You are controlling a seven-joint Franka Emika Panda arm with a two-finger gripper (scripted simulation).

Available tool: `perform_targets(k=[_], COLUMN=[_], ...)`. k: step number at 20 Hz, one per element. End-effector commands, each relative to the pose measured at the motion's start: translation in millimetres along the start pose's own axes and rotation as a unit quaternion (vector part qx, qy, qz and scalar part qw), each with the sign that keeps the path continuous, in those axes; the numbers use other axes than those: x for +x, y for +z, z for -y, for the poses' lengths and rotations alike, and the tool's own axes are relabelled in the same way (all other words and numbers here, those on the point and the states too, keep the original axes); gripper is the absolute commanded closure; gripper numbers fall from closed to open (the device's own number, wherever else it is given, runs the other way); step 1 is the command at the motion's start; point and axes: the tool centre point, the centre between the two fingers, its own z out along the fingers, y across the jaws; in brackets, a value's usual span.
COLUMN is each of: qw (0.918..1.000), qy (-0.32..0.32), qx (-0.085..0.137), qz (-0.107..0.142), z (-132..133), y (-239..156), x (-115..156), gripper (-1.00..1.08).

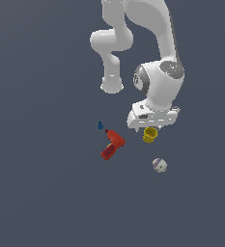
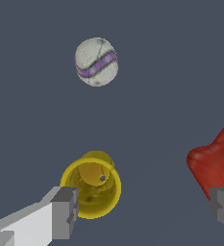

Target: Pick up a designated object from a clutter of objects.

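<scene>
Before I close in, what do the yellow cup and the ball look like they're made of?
Yellow cup: looks like glossy moulded plastic, with one flat colour and soft highlights on the rim. White ball: a matt, faintly seamed skin with a purple band, perhaps leather or rubber; a render leaves that open. The fingers stand apart, one beside the cup.

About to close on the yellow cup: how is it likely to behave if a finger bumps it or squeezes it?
The yellow cup looks rigid, so it should hold shape under a squeeze. Its glossy, tapered wall may let it slip. It is small and probably light: the finger near its rim could tip or slide it. The pincer stands open.
</scene>
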Motion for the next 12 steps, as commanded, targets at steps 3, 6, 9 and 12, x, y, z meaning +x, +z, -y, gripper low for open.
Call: perform_targets(k=[3,6,9,12], qw=[0.9999,0.9999,0.9998,0.9998], qy=[-0.01,-0.014,-0.017,-0.018], qx=[0.004,0.005,0.007,0.007], qz=[0.001,0.002,0.002,0.002], z=[24.7,35.2,41.5,43.4], y=[25.9,36.8,43.1,45.2], x=[-14.3,-21.4,-26.0,-27.5], gripper=[-0.92,-0.92,-0.92,-0.92])
